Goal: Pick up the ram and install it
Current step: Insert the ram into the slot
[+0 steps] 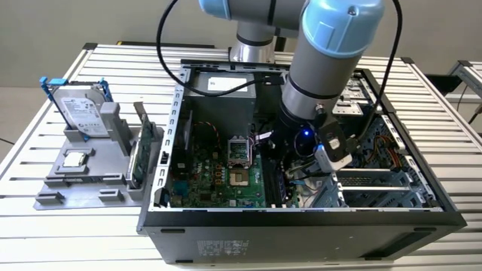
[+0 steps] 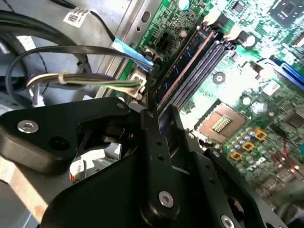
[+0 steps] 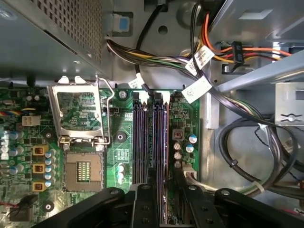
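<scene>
While the grey moulded parts holder (image 1: 90, 183) stands at the exterior view's left with the silver hard drive in its blue frame (image 1: 79, 110), the arm reaches into the open black computer case (image 1: 301, 220). The black two-fingered gripper (image 3: 164, 199) is closed on the long, thin dark ram stick (image 2: 183, 71), which stands edge-down in the memory slots (image 3: 142, 137) beside the empty processor socket (image 3: 83, 168).

The motherboard (image 3: 123, 142) is green, with dark purple-black memory slots (image 3: 140, 142) and orange-yellow components (image 3: 39, 151). The arm (image 1: 331, 51) is grey with light blue caps; the fingers (image 2: 156, 142) are black. The hard drive (image 1: 79, 110) is silver in a blue frame, on a ribbed silver surface (image 1: 45, 226).
</scene>
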